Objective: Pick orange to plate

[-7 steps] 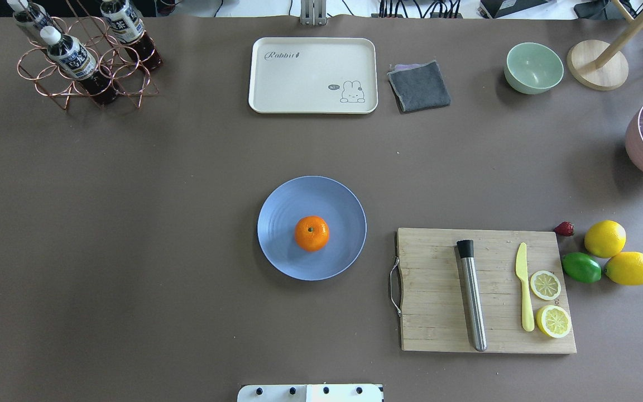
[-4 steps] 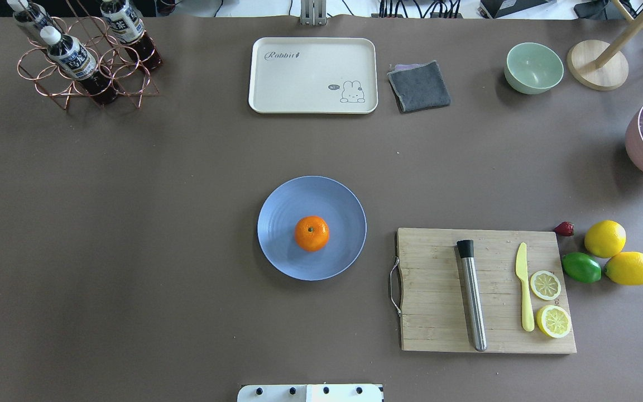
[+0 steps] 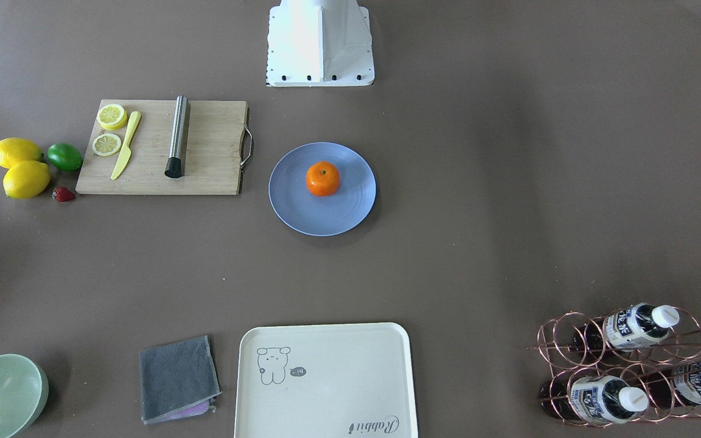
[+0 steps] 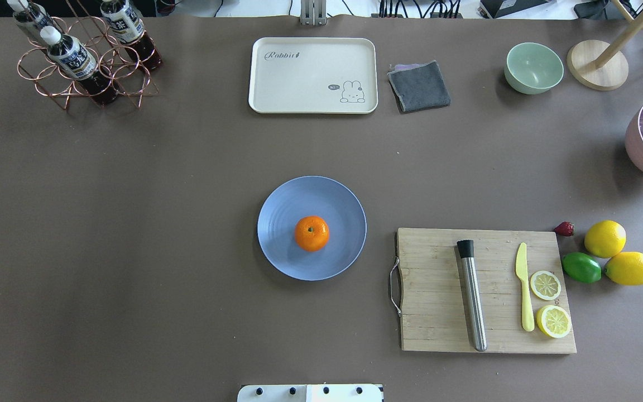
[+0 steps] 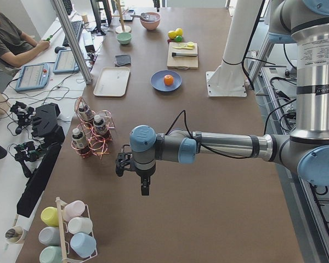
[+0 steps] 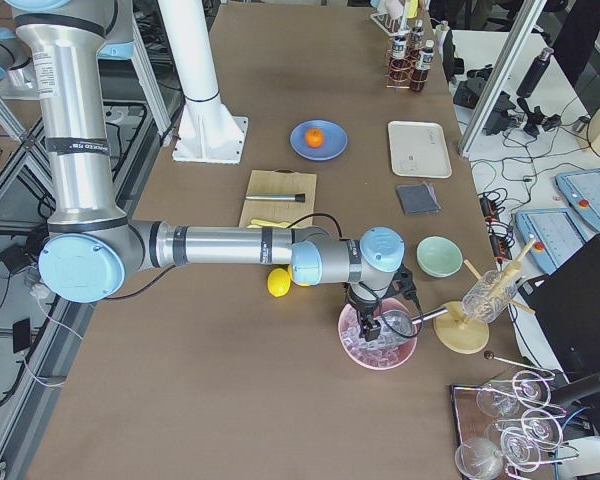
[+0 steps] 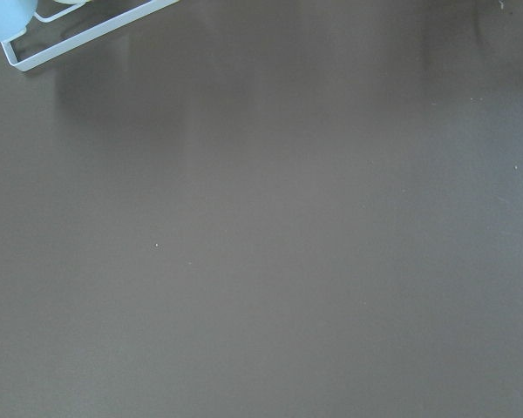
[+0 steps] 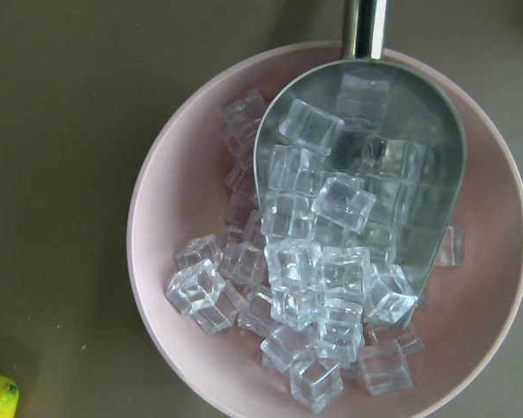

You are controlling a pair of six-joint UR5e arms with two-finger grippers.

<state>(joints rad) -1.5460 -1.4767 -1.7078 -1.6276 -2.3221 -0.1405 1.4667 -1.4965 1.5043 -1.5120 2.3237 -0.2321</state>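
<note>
The orange (image 4: 311,233) rests stem-up near the middle of the periwinkle-blue plate (image 4: 299,201), which lies at the table's centre; the front view shows the same orange (image 3: 322,178) on the plate (image 3: 326,216). Neither arm appears in the overhead or front views. The left gripper (image 5: 144,192) hangs over bare table far from the plate, near the bottle rack end; I cannot tell whether it is open or shut. The right gripper (image 6: 372,322) hovers over the pink ice bowl at the other end; its state cannot be told either. No fingers show in either wrist view.
A wooden cutting board (image 4: 438,312) with a steel muddler, yellow knife and lemon slices lies right of the plate. Two lemons (image 4: 605,239), a lime (image 4: 581,267), cream tray (image 4: 313,75), grey cloth (image 4: 419,85), green bowl (image 4: 533,67), bottle rack (image 4: 84,56) and pink ice bowl (image 8: 174,218) ring the table.
</note>
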